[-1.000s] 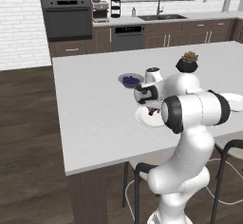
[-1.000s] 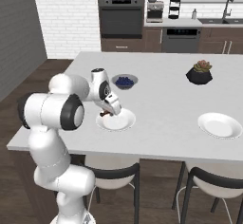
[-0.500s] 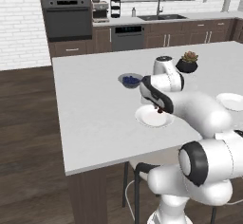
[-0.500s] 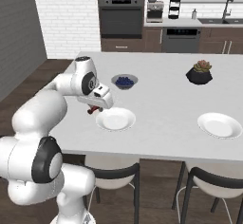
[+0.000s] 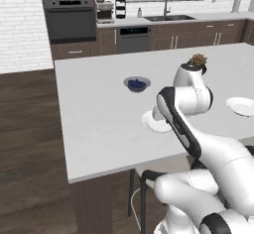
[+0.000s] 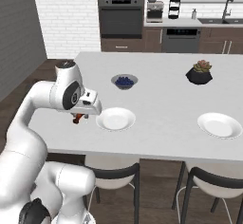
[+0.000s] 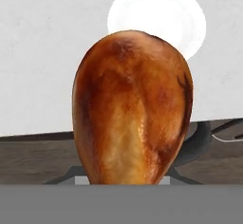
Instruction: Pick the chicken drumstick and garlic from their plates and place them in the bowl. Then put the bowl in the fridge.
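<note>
- The pincer [image 6: 79, 118] is clenched on the drumstick [image 7: 133, 107], which hangs under the hand; in the right base view a small orange-brown bit of it pokes out below the white hand.
- In the hand view the drumstick's fat end stands up right in front of the camera, glossy brown, hiding the fingertips.
- The pincer hangs above the counter [image 6: 156, 95], near its front edge.
- Just beside the pincer, toward the middle of the counter, lies a white plate [image 6: 116, 118]; it carries nothing. In the hand view this plate shows beyond the drumstick's top, partly covered by it.
- Well apart from the pincer, far along the same front strip of the counter, lies the second plate [image 6: 219, 125], also bare.
- Beyond the near plate, farther from the pincer, sits a berry bowl [image 6: 124, 81] with blue fruit inside.
- A black planter [image 6: 199, 73] with a succulent stands well away from the pincer, at the far side of the counter.
- Chair backs [image 6: 113, 172] show under the counter's front edge, below the pincer's level.
</note>
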